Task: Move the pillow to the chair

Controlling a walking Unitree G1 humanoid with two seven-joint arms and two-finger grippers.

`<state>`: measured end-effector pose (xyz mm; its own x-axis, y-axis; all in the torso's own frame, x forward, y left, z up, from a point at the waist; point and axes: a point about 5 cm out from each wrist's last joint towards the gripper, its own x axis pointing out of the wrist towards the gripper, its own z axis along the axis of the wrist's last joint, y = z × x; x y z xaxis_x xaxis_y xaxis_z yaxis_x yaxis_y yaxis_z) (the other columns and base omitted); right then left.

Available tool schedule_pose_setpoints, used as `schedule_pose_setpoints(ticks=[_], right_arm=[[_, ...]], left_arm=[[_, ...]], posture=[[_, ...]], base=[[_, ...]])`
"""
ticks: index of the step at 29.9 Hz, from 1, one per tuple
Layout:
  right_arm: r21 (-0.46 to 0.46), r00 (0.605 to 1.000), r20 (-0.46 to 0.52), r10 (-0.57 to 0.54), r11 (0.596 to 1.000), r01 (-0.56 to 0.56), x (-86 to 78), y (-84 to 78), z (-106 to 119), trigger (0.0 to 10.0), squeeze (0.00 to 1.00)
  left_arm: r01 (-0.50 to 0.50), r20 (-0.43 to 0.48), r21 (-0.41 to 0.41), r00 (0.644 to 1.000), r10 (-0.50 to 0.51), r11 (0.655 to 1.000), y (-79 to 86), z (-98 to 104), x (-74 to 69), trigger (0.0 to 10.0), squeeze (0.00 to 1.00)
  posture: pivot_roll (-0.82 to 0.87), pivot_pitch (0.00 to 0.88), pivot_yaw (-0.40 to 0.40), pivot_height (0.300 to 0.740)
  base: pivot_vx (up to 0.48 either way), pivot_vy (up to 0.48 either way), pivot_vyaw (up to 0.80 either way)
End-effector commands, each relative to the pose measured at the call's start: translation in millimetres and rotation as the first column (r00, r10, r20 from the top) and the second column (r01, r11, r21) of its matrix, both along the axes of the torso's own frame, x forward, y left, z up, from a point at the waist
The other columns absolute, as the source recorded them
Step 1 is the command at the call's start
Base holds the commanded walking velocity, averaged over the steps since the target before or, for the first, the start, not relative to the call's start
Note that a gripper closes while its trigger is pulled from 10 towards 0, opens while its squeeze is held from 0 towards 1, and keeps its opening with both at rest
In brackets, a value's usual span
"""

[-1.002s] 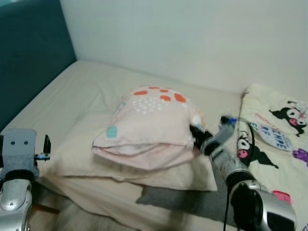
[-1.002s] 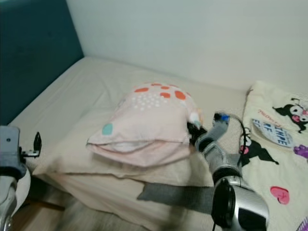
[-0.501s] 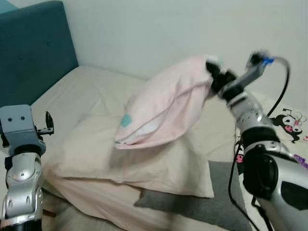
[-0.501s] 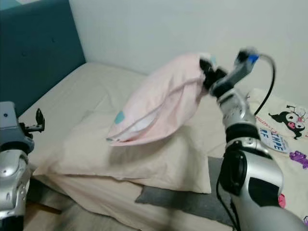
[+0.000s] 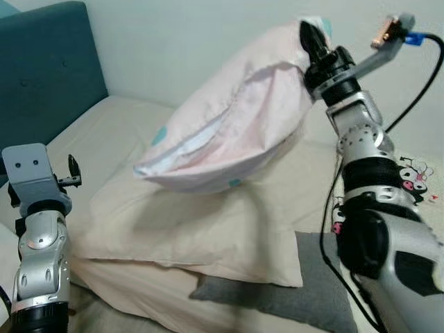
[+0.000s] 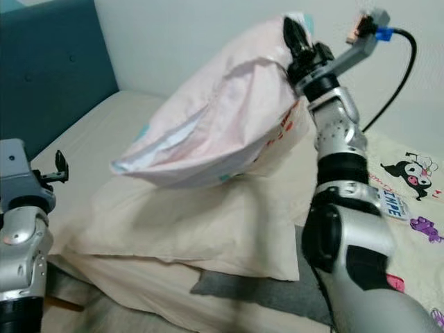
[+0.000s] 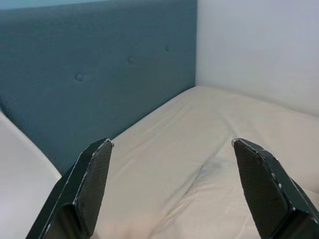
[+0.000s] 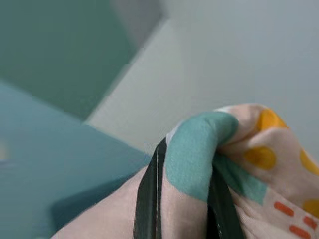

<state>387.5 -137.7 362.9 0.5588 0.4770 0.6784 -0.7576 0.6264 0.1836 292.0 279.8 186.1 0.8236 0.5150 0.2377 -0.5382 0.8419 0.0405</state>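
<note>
A pink pillow (image 5: 229, 132) with teal and orange spots hangs in the air above the bed, held by its upper corner. My right gripper (image 5: 309, 36) is raised high and shut on that corner; the wrist view shows the black fingers (image 8: 149, 194) pinching the teal-patched fabric (image 8: 197, 149). The pillow's open side sags toward the left, showing a white inner lining. My left gripper (image 7: 172, 186) is open and holds nothing, low at the left by the bed's near edge, facing the headboard.
A larger cream pillow (image 5: 187, 229) lies flat on the beige bed (image 5: 132, 125) under the lifted one. A teal headboard (image 5: 41, 62) stands at the left, a white wall behind. A cartoon-print blanket (image 5: 416, 180) covers the right; grey cloth (image 5: 312, 298) lies at the front.
My right arm has lifted the pink pillow off the cream pillow and swung it high, first tilting it, now hanging it clear above the bed. The camera has shifted too.
</note>
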Motion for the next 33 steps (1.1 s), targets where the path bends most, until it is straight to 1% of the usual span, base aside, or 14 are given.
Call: schedule_pose_setpoints(ticks=[1,2,3,4,6,9,10,13,14,17,25,29,33], right_arm=[[-0.021,0.979,0.185,0.087,0.996,-0.085,-23.1,17.7,33.6,0.0,0.0],[-0.021,0.979,0.185,0.087,0.996,-0.085,-23.1,17.7,33.6,0.0,0.0],[-0.028,0.972,0.203,0.12,0.993,-0.117,-27.7,25.3,35.6,0.0,0.0],[-0.028,0.972,0.203,0.12,0.993,-0.117,-27.7,25.3,35.6,0.0,0.0],[-0.036,0.956,0.23,0.184,0.983,-0.18,-34.4,35.2,37.8,0.0,0.0],[-0.036,0.945,0.24,0.221,0.975,-0.219,-37.4,39.0,37.4,0.0,0.0],[-0.036,0.945,0.24,0.221,0.975,-0.219,-37.4,39.0,37.4,0.0,0.0],[-0.022,0.938,0.242,0.249,0.968,-0.251,-40.0,42.9,37.1,0.0,0.0],[-0.022,0.938,0.242,0.249,0.968,-0.251,-40.0,42.9,37.1,0.0,0.0],[-0.013,0.933,0.237,0.272,0.961,-0.277,-41.9,47.6,35.0,0.0,0.0],[0.0,0.916,0.243,0.318,0.945,-0.328,-50.6,53.3,34.0,0.0,0.0],[0.012,0.901,0.253,0.352,0.93,-0.367,-55.2,56.9,34.3,0.0,0.0],[0.015,0.89,0.247,0.383,0.917,-0.398,-58.2,62.7,30.8,0.0,0.0]], left_arm=[[-0.066,0.022,0.018,0.998,0.066,0.998,12.8,6.5,-2.0,10.0,0.0],[-0.066,0.022,0.018,0.998,0.066,0.998,12.8,6.5,-2.0,10.0,0.0],[-0.093,0.029,0.023,0.995,0.093,0.995,18.1,9.5,-3.8,10.0,0.0],[-0.093,0.029,0.023,0.995,0.093,0.995,18.1,9.5,-3.8,10.0,0.0],[-0.167,0.066,0.047,0.984,0.164,0.985,31.6,22.6,-9.7,10.0,0.0],[-0.218,0.105,0.073,0.972,0.21,0.973,40.0,35.8,-14.9,10.0,0.0],[-0.218,0.105,0.073,0.972,0.21,0.973,40.0,35.8,-14.9,10.0,0.0],[-0.26,0.143,0.113,0.959,0.243,0.959,44.3,48.8,-19.5,10.0,0.0],[-0.26,0.143,0.113,0.959,0.243,0.959,44.3,48.8,-19.5,10.0,0.0],[-0.283,0.147,0.154,0.954,0.262,0.947,45.8,52.2,-21.2,10.0,0.0],[-0.298,0.142,0.168,0.95,0.276,0.94,46.1,51.5,-20.3,10.0,0.0],[-0.297,0.13,0.199,0.952,0.276,0.934,44.1,50.8,-19.5,10.0,0.0],[-0.303,0.12,0.198,0.951,0.284,0.932,43.0,47.8,-20.2,10.0,0.0]], posture=[[0.04,0.0,-0.101,0.74],[0.04,0.0,-0.101,0.74],[0.04,0.0,-0.101,0.74],[0.04,0.0,-0.101,0.74],[0.05,0.0,-0.103,0.74],[0.05,0.0,-0.104,0.74],[0.05,0.0,-0.104,0.74],[0.06,0.0,-0.107,0.74],[0.06,0.0,-0.107,0.74],[0.07,0.0,-0.11,0.74],[0.07,0.0,-0.11,0.74],[0.07,0.0,-0.113,0.74],[0.08,0.0,-0.117,0.74]], base=[[0.0,0.0,0.48],[0.0,0.0,0.48],[0.0,0.0,0.8],[0.0,0.0,0.8],[0.0,0.0,0.8],[0.0,0.0,0.8],[0.0,0.0,0.8],[0.0,0.0,0.8],[0.0,0.0,0.8],[0.0,0.0,0.8],[0.0,0.0,0.8],[0.0,0.0,0.8],[0.0,0.0,0.8]])
